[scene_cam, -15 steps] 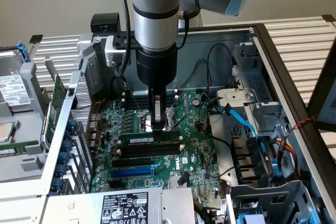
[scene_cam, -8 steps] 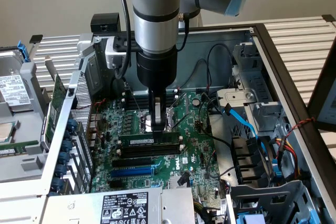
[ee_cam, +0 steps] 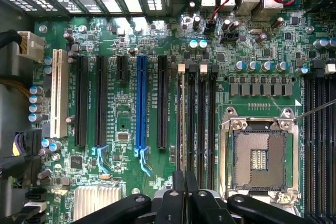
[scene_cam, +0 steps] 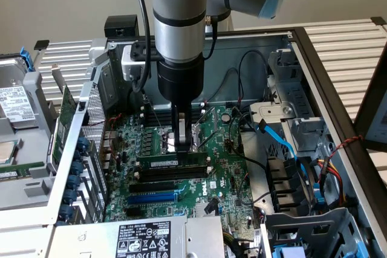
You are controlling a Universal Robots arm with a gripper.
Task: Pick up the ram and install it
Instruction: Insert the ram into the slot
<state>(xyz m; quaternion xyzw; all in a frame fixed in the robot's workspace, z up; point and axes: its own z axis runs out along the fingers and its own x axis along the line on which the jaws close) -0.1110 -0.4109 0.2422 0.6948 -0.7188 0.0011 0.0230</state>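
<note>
The ram [scene_cam: 163,161] is a long green stick with a white label. It stands on edge across the motherboard [scene_cam: 224,167], right over the frontmost of the long black memory slots [scene_cam: 169,176]. My gripper [scene_cam: 182,149] comes straight down on the stick's middle and is shut on it. I cannot tell whether the stick is seated or just above the slot. In the wrist view the fingers [ee_cam: 178,192] meet at the stick's thin top edge [ee_cam: 183,129], lined up with the memory slot nearest the blue slot [ee_cam: 140,103]. The empty CPU socket [ee_cam: 260,158] lies beside the slot bank.
The open case has metal walls all round. Blue and black cables [scene_cam: 278,140] crowd the exterior view's right beside a drive cage [scene_cam: 290,191]. A power supply [scene_cam: 145,237] sits at the front. A hard drive [scene_cam: 15,104] lies outside at the exterior view's left.
</note>
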